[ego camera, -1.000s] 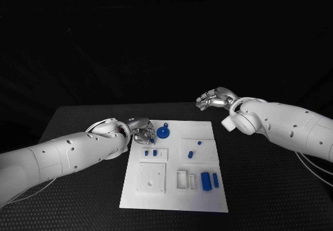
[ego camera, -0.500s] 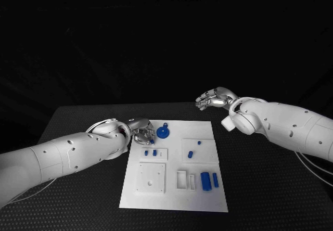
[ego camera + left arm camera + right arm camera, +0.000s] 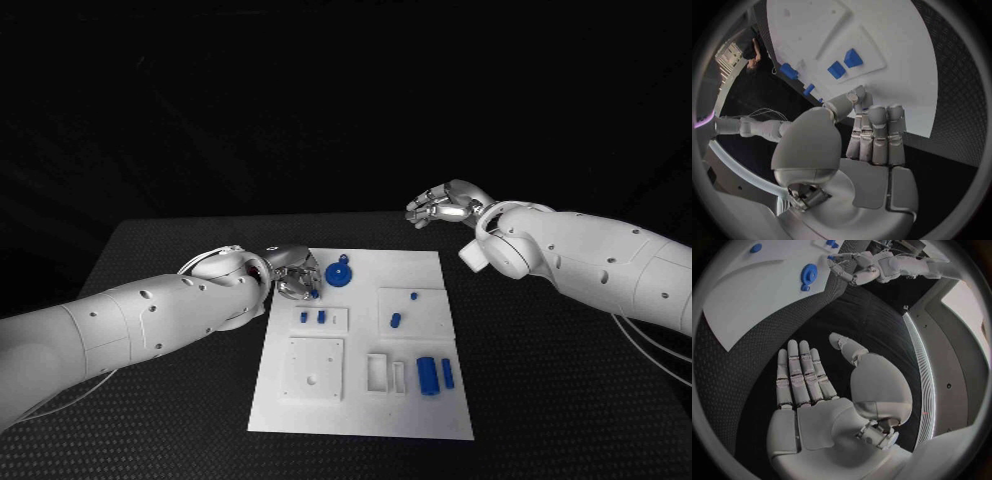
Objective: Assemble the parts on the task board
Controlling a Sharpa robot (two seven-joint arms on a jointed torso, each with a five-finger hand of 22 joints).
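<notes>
White task board [image 3: 418,410] flat, mid-table | blue gear-like part [image 3: 339,274] near its far-left corner | two small blue parts [image 3: 313,317] in a recess by the left edge | two blue blocks [image 3: 436,375] lying flat near the right edge

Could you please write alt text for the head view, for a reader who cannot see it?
A white task board lies on a black table, with small blue parts on it. The left hand hovers at the board's far left corner beside a blue gear; the right hand is raised beyond the board, holding nothing.
</notes>
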